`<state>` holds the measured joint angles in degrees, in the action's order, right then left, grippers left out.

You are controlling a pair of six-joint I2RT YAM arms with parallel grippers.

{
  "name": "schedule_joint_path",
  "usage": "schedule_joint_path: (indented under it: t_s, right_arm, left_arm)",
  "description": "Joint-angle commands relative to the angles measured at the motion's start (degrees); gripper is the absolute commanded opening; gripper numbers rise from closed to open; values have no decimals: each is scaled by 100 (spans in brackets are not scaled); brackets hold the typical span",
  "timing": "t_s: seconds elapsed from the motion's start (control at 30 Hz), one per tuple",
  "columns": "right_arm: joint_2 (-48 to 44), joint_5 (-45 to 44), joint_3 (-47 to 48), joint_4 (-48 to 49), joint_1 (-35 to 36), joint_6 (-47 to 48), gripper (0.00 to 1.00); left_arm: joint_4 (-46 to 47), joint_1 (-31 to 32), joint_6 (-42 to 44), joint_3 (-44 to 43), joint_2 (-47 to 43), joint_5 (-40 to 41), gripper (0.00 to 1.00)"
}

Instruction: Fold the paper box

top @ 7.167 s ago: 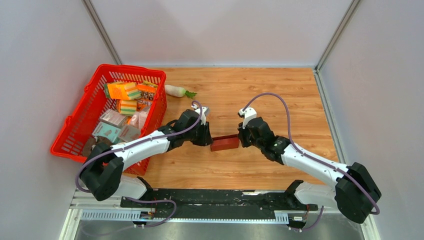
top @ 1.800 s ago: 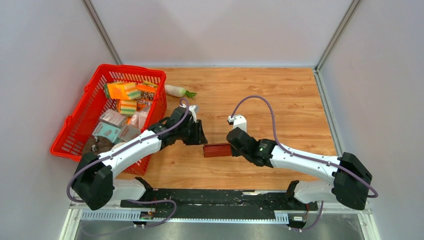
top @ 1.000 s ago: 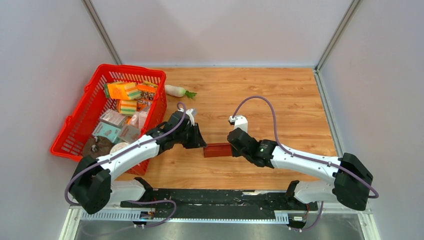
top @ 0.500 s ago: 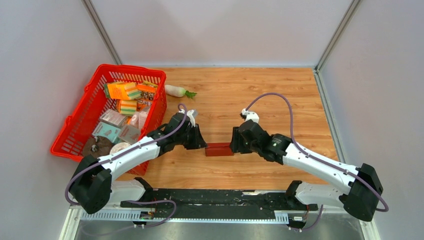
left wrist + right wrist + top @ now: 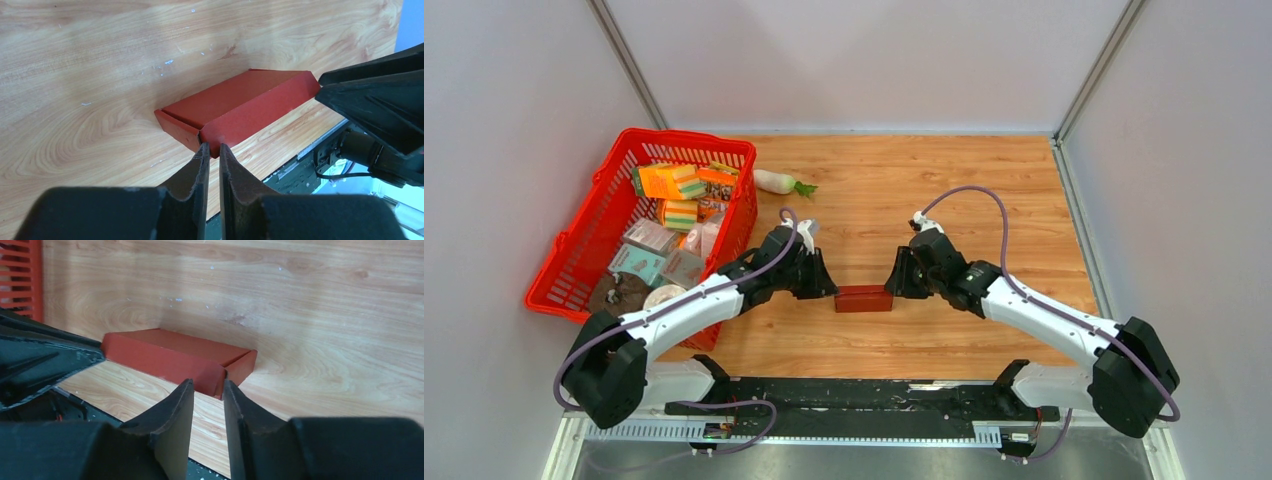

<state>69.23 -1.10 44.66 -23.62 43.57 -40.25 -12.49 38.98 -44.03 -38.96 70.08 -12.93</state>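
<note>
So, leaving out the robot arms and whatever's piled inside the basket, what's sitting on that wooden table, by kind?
Dark red paper box: 1
Red plastic basket: 1
White radish: 1
Total: 3

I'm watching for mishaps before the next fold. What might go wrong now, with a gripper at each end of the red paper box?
1. The left gripper and right gripper each meet the paper box only at a corner; the thin wall might crumple or slip free.
2. The box lies loose on the wooden table, so an uneven push may slide or twist it.
</note>
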Motion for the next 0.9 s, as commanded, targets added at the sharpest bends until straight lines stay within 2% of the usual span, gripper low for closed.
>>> schedule_joint_path:
  t_s: [0.0,0.2,0.27,0.4,0.5,0.7,0.87]
  right_arm:
    - [55,119,-378,647,-33,70,33]
    - [187,119,-783,876,-33,79,31]
    - [178,119,-933,964,-33,96,31]
    - [135,119,-1012,1034,-24,131,30]
    - [91,119,-1021,1043,-33,140,25]
    - [73,119,-1056,1078,-33,158,23]
    - [108,119,-1091,1114,-33,158,22]
  left_arm:
    - [-245,13,158,240,23,291,18]
    - [-227,13,228,257,84,239,18]
    - [-193,13,281,257,-21,194,23]
    - [-271,-13,342,143,-293,1,44]
    - [-342,-197,290,46,-530,-227,48]
    - [-597,-382,360,-121,-584,-359,49]
    - [-149,-426,220,20,-154,-780,45]
